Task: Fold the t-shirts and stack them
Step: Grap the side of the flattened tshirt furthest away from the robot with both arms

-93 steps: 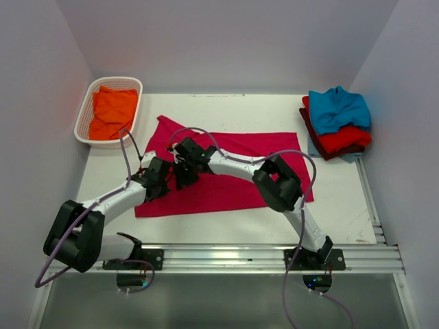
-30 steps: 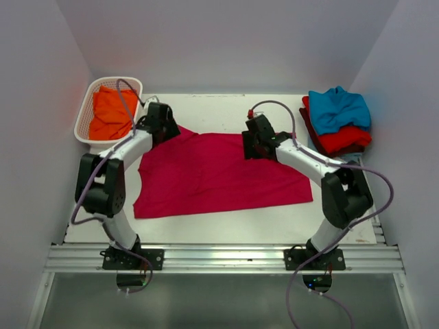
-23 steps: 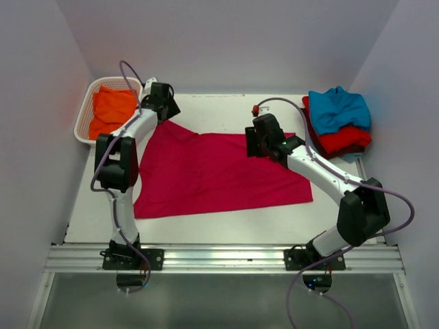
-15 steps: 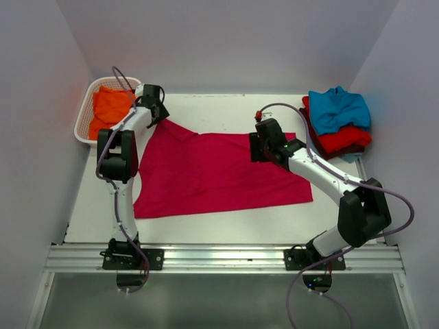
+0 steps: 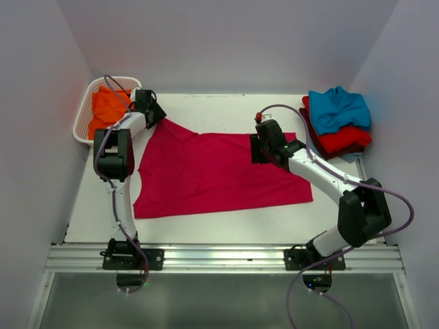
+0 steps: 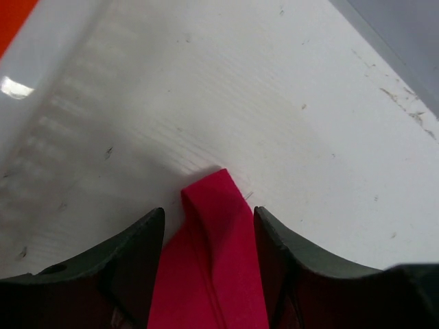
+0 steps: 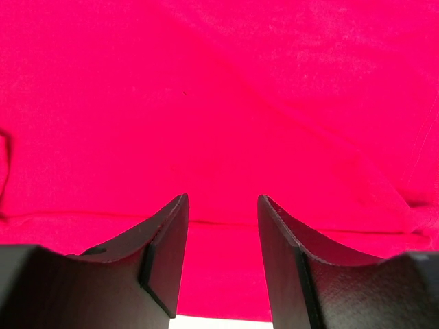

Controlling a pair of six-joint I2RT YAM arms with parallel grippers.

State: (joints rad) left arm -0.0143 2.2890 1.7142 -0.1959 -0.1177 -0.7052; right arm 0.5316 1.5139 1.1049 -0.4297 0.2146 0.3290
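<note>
A crimson-pink t-shirt (image 5: 219,171) lies spread flat across the middle of the table. My left gripper (image 5: 158,116) is at its far left corner, next to the basket. In the left wrist view the left gripper (image 6: 209,212) is open, and a narrow folded tip of the shirt (image 6: 212,260) lies between its fingers. My right gripper (image 5: 258,151) hovers at the shirt's far edge, right of centre. In the right wrist view the right gripper (image 7: 223,199) is open over the cloth, with a hem line (image 7: 219,223) running across the gap. Teal (image 5: 336,106), red (image 5: 346,140) and maroon (image 5: 310,127) t-shirts are stacked at the far right.
A white lattice basket (image 5: 84,133) holding an orange t-shirt (image 5: 110,110) stands at the far left corner, close to my left gripper. Grey walls enclose the table on three sides. A metal rail (image 5: 226,257) runs along the near edge.
Both arms left the shirt's left middle and went to its far edge. My left gripper shifted forward to the corner tip. Both pairs of jaws have widened.
</note>
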